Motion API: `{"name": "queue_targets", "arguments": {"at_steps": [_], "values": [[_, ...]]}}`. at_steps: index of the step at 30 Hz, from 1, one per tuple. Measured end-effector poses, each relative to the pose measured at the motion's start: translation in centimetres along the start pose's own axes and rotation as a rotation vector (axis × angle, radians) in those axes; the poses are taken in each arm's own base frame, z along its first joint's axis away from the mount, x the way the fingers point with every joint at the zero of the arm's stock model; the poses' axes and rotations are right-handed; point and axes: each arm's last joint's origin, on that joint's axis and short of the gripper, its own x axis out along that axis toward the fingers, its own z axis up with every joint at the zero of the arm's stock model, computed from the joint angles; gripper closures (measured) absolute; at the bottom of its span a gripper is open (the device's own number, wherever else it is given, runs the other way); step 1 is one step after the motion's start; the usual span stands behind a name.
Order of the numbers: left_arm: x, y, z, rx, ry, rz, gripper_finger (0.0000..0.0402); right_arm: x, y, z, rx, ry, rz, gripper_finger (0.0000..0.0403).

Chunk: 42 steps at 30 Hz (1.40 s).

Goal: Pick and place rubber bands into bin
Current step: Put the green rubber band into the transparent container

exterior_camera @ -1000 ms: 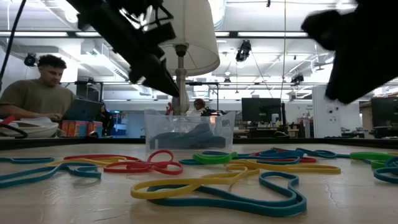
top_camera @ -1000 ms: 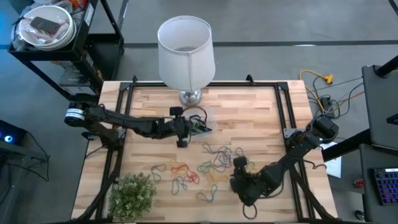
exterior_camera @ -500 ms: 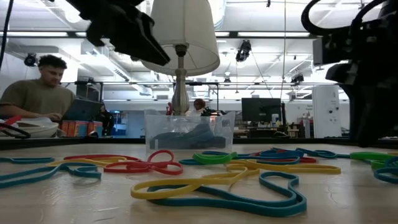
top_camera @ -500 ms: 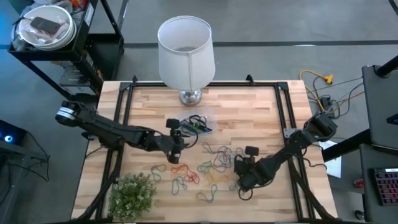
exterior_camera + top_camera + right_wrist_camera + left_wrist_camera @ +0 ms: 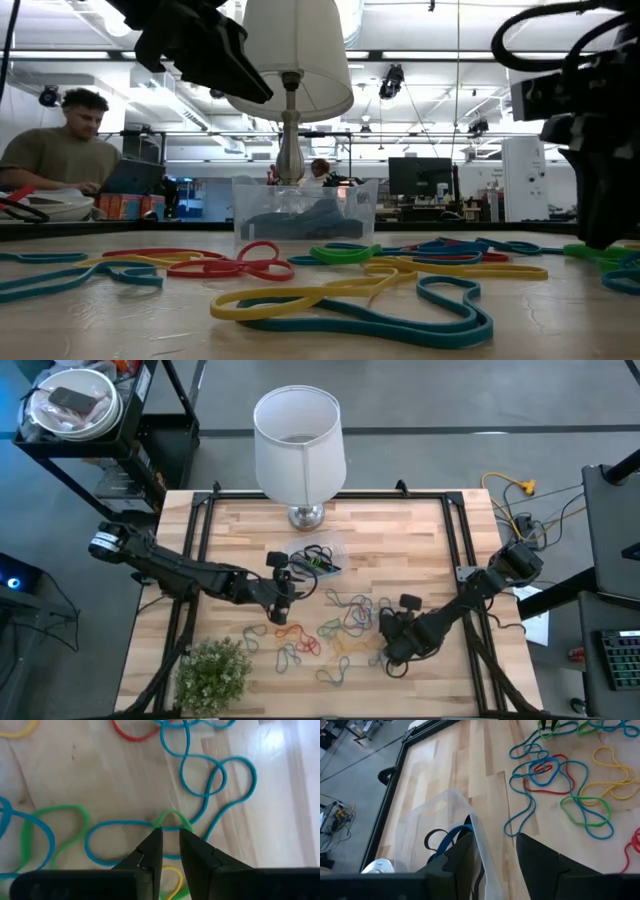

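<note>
The room behind is an open lab w/ ceiling lights and monitors; a person (image 5: 60, 150) sits at a laptop beyond the far edge. The work surface is a light wood table (image 5: 420, 535) inside a black frame. A white lamp (image 5: 298, 445) stands at the back edge, and a small green plant (image 5: 213, 672) sits at the front left corner.

The bin (image 5: 317, 560), a see-through tub, rests just in front of the lamp base; it holds some dark and blue bands already. In the low view the bin (image 5: 305, 207) stands behind the loose bands.

The rubber bands (image 5: 325, 632) lie scattered on the front half of the table, in blue, red, green, yellow and orange, many overlapping.

The left gripper (image 5: 281, 600) hangs above the table between the bin and the scattered bands, near the bin's front left corner. In its wrist view the left gripper (image 5: 495, 855) has its fingers apart w/ nothing between them; the bin's clear wall shows just beside one finger.

The right gripper (image 5: 392, 635) is low at the right end of the scatter. In its wrist view the right gripper (image 5: 171, 840) has its fingers only a narrow gap apart, tips right at a green band (image 5: 172, 819) that crosses a blue one. If the band is gripped cannot be told.
</note>
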Motion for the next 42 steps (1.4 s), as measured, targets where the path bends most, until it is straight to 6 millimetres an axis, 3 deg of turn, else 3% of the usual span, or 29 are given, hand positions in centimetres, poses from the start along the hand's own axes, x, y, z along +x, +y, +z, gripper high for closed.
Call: {"name": "queue_targets", "arguments": {"at_steps": [11, 27, 42], "values": [[0.0, 0.0, 0.0, 0.0, -0.001, -0.001, 0.0271, 0.0, 0.1, 0.0, 0.015, 0.004, 0.015, 0.0342], [0.1, -0.2, -0.4, 0.006, 0.012, -0.003, 0.0271, 0.0, -0.1, -0.1, 0.032, -0.027, 0.052, 0.031], [0.1, -0.2, -0.4, 0.005, 0.011, -0.003, 0.0271, 0.8, -0.2, -0.6, 0.052, -0.005, 0.078, 0.0326]]}}
